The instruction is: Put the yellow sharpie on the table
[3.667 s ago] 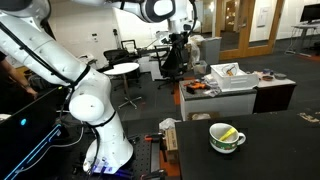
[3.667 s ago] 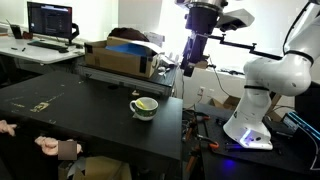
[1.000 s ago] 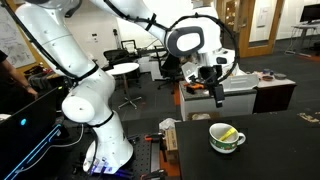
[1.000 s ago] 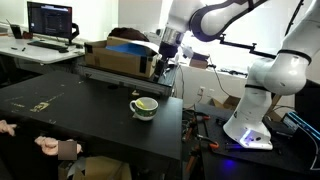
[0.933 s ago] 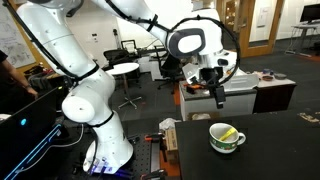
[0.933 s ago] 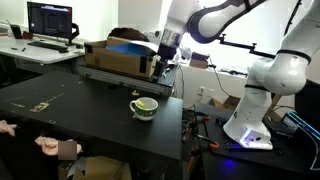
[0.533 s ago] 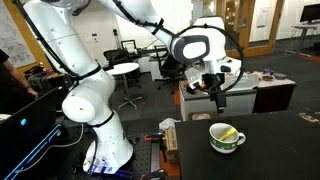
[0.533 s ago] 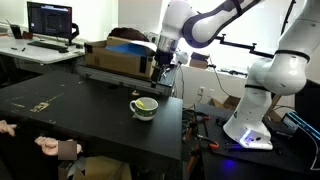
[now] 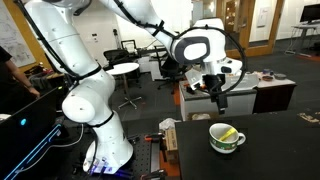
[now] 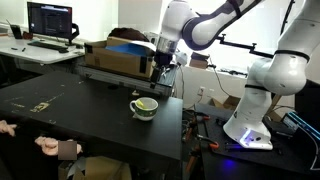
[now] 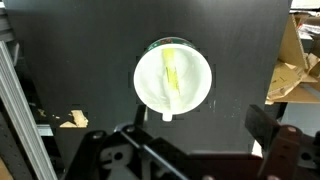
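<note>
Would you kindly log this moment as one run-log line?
phase: pre-grasp | gripper: open, empty, above mug | yellow sharpie: lying in mug, not grasped | table: sharpie not yet on it

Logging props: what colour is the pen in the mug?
The pen is yellow, clearest in the wrist view.

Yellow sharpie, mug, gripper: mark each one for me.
yellow sharpie (image 11: pixel 172 75), wrist view, middle of its barrel.
mug (image 9: pixel 226 146), in an exterior view, outer wall.
gripper (image 9: pixel 221 103), in an exterior view, midway between its fingertips.
</note>
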`<action>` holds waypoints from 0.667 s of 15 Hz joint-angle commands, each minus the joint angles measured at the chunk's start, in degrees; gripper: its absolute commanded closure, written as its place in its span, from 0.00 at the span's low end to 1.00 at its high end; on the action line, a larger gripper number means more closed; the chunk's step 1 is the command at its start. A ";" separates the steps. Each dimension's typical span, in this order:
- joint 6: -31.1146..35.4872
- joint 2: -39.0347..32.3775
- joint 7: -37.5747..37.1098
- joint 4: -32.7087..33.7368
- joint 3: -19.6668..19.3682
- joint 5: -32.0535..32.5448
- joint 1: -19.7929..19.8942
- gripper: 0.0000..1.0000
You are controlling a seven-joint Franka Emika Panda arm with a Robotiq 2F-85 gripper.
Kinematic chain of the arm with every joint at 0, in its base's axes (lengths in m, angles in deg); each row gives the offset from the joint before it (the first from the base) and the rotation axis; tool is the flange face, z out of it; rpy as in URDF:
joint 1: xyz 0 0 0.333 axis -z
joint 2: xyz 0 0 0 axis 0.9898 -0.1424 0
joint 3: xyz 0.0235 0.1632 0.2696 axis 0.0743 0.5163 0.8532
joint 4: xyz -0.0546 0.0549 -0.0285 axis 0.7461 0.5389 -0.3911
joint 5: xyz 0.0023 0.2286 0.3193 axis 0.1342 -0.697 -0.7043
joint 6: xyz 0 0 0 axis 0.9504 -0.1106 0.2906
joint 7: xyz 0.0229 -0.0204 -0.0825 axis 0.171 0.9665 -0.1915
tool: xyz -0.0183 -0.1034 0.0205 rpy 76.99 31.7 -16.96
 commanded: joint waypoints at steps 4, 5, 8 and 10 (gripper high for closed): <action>5.06 -3.97 -4.71 -0.20 0.14 5.02 0.08 0.00; 5.65 -4.63 -4.78 -0.17 0.04 5.06 0.00 0.00; 7.26 -6.56 -5.76 -0.09 -0.28 4.80 -0.11 0.00; 8.67 -7.80 -6.40 -0.33 -0.53 4.83 -0.13 0.00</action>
